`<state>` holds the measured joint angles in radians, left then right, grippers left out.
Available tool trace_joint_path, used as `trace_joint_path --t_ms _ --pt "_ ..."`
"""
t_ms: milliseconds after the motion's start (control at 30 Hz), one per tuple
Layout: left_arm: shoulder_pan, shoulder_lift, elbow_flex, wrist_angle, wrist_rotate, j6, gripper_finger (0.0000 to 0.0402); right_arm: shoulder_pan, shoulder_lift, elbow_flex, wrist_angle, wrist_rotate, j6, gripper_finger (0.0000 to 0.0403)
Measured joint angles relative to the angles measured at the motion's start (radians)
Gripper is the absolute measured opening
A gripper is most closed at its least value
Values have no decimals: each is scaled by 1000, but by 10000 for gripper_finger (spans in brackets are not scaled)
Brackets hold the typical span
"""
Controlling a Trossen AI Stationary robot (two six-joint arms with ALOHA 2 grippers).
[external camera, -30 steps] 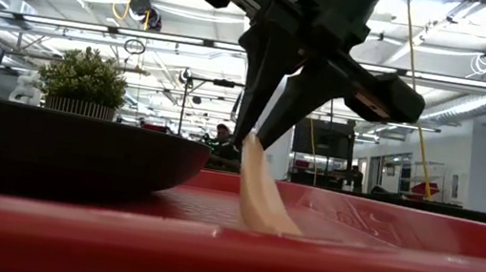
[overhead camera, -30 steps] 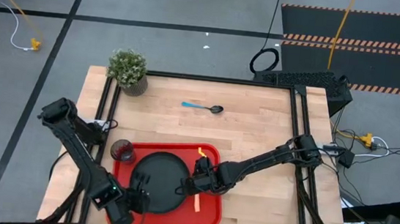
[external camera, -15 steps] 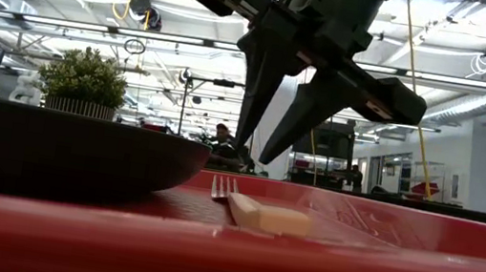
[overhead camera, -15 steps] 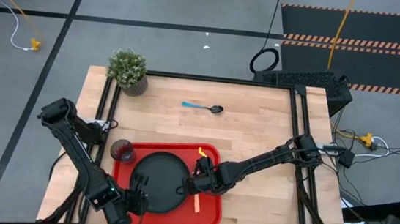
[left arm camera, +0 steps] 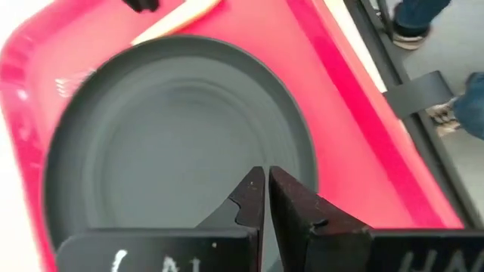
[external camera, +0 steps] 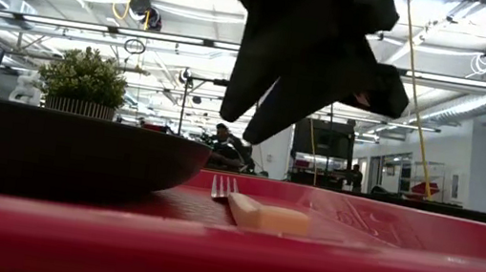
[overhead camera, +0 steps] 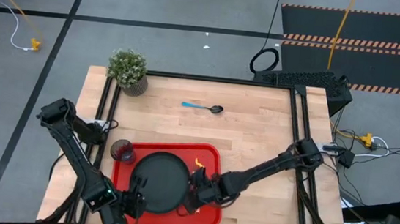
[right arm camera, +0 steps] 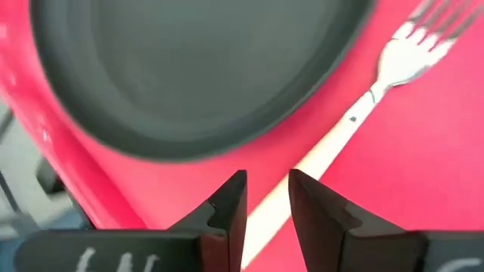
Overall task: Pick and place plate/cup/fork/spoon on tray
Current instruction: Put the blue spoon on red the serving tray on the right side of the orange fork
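The right gripper (overhead camera: 193, 198), which a second ago pinched the fork's orange handle upright on the tray, has let go and backed toward the tray's near edge; the fork (external camera: 256, 212) now lies flat on the red tray (overhead camera: 207, 214), just beside the black plate (overhead camera: 158, 181), and the fingers (right arm camera: 311, 204) stand slightly parted above the handle with nothing between them. From above, the right arm hides most of the fork. In the low view the gripper is a dark mass cut off at the top. The left gripper (overhead camera: 135, 198), fingers (left arm camera: 249, 200) pressed together and empty, hangs over the plate's near rim. The cup (overhead camera: 122, 150) stands on the tray's far left corner, dim and hard to read against the red. The spoon (overhead camera: 204, 107) lies on the bare wooden table (overhead camera: 257, 132), well apart from the tray, near the potted plant (overhead camera: 128, 69).
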<state>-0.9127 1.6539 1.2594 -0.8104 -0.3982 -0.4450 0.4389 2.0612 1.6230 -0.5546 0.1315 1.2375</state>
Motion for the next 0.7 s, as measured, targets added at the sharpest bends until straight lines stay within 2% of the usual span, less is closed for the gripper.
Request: trace_joint_path --t_ms 133,333,500,700 --pt "22 -5 -1 0 -76 38 26 19 -7 0 -5 60 -198 91" --pt "108 -26 -1 -2 -198 69 26 28 -7 0 -10 266 -541 91" --pt "228 -78 -1 -18 -211 136 26 31 -10 0 -69 368 -579 91" --pt "405 -120 -1 0 -195 225 26 109 -44 -1 -233 432 -471 91"
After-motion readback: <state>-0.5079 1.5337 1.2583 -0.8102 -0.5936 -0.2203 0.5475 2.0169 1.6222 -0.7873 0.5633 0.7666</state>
